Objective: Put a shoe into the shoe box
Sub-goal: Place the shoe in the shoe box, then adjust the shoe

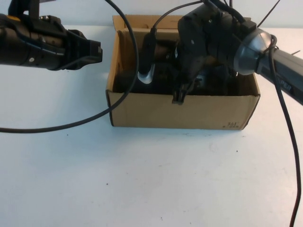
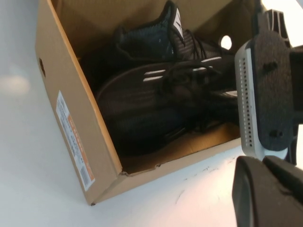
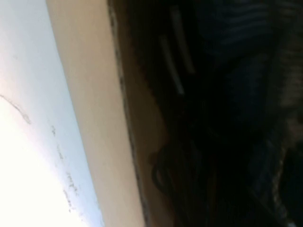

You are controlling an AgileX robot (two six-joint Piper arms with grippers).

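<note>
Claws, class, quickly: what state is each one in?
Left claw: left of the brown cardboard shoe box, holding nothing; closed.
Right claw: at the box's front wall; cannot be told.

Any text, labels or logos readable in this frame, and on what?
None can be read.
Shoe box front corner: small black print, too small.
Box side: white and orange sticker, too blurred.
Shoe tongue: white logo tag, no legible letters.
Left gripper beside the box, right gripper over it: no markings.

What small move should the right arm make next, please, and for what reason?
Probably lift the right tool straight up. The black mesh sneaker already lies inside the brown cardboard shoe box, and that tool hangs at the front wall. The left tool hovers left of the box.
</note>
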